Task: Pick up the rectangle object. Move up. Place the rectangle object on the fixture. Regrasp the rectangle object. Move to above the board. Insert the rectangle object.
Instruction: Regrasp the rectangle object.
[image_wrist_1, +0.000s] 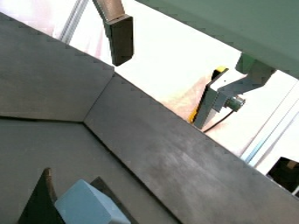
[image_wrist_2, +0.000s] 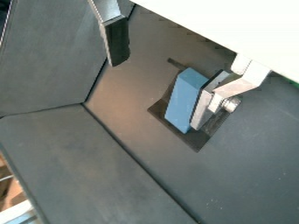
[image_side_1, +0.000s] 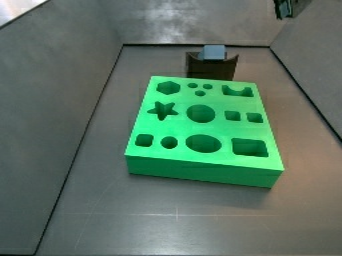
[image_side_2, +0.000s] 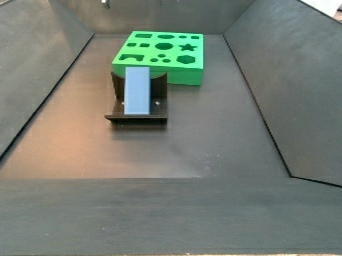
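On the fixture (image_side_2: 138, 108) rests the rectangle object (image_side_2: 136, 90), just beside the board (image_side_2: 162, 54). High above the fixture, at a side view's upper edge, hangs the gripper (image_wrist_2: 173, 51), fingers (image_wrist_2: 115, 39) apart, holding nothing.

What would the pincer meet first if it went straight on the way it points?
The open pincer, high up, seems aimed at the rectangle object on the fixture or the floor just beside it; depth is unclear.
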